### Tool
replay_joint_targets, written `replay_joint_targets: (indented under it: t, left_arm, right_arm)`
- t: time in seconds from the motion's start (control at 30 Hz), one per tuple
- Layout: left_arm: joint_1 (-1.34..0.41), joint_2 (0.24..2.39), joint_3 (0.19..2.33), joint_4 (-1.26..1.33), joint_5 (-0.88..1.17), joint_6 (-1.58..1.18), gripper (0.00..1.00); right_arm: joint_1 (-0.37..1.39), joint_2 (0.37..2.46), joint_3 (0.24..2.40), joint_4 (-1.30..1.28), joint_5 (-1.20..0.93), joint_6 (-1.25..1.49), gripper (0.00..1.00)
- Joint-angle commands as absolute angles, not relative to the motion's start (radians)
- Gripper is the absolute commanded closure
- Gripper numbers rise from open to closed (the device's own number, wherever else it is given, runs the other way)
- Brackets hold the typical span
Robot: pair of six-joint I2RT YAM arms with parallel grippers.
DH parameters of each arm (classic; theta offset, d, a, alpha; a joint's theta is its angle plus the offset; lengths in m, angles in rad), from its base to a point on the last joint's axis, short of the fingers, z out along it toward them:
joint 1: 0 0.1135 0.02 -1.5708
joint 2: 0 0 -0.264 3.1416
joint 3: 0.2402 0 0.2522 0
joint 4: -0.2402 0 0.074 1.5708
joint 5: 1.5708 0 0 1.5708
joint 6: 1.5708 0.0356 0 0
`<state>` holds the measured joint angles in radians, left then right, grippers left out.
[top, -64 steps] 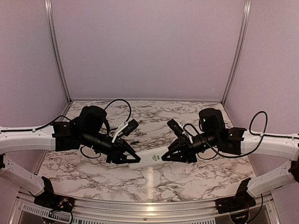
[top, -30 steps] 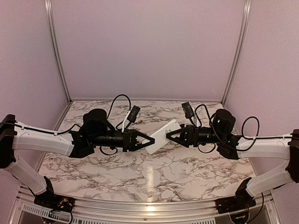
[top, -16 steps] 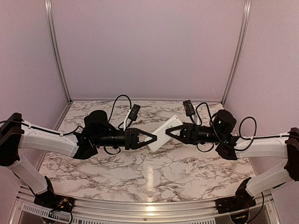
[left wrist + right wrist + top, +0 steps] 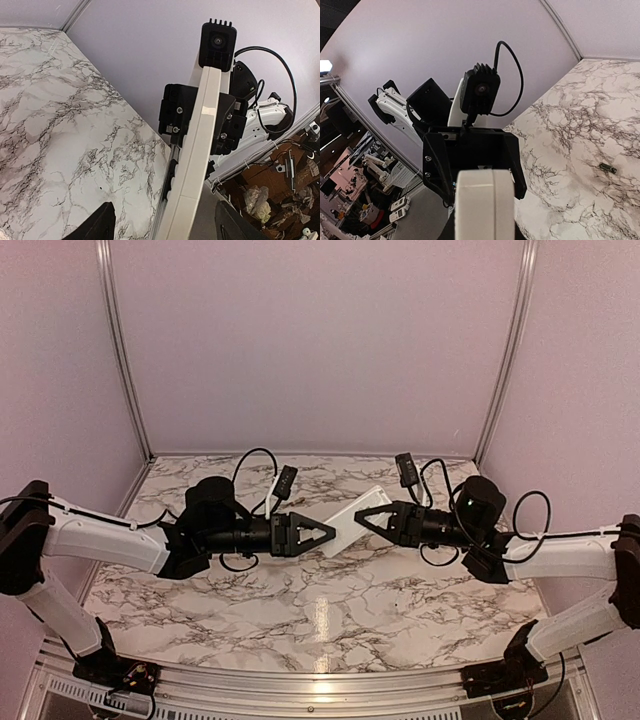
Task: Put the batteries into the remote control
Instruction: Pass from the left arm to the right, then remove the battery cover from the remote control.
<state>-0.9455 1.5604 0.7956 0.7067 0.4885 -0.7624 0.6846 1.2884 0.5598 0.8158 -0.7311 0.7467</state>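
Observation:
The white remote control [image 4: 352, 519] hangs tilted above the marble table, between the two arms. My right gripper [image 4: 366, 521] is shut on its right end; in the right wrist view that end [image 4: 485, 205] fills the foreground and hides my own fingers. My left gripper [image 4: 325, 534] is open, and the remote's left end stands between its spread fingers [image 4: 97, 225] without touching them. The left wrist view shows the remote edge-on [image 4: 197, 150]. One small dark battery [image 4: 606, 168] lies on the table, a tiny speck [image 4: 397, 606] from above.
Lilac walls close the marble table [image 4: 250, 600] at the back and sides. Loose cables [image 4: 258, 462] loop above both wrists. Beyond the table's edge, the wrist views show clutter and other equipment [image 4: 280, 190].
My left gripper has opened and let go of the remote. My right gripper has shut on the remote's other end, and the remote has risen slightly toward the right.

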Motion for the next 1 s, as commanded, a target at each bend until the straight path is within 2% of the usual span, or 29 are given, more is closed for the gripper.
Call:
replay_joint_targets:
  t: [0.0,0.1,0.37,0.77,0.9,0.97]
  left_arm:
    - [-0.94,1.599,0.829,0.622,0.427,-0.785,0.3]
    - [-0.94,1.62,0.839,0.637,0.435,-0.809,0.35]
    - [-0.94,1.669,0.878,0.614,0.428,-0.857,0.57]
    - [-0.937,1.664,0.839,0.651,0.459,-0.817,0.81]
    - [-0.937,1.658,0.842,0.672,0.49,-0.798,0.82]
    - [-0.937,1.658,0.843,0.674,0.493,-0.802,0.76]
  right_arm:
    - [0.678,1.255,0.558,0.816,-0.671,0.726,1.0]
    - [0.678,1.257,0.557,0.813,-0.661,0.73,1.0]
    - [0.678,1.242,0.543,0.793,-0.607,0.738,1.0]
    - [0.677,1.204,0.541,0.789,-0.615,0.743,1.0]
    - [0.676,1.207,0.541,0.807,-0.632,0.758,1.0]
    - [0.676,1.209,0.541,0.809,-0.633,0.759,1.0]
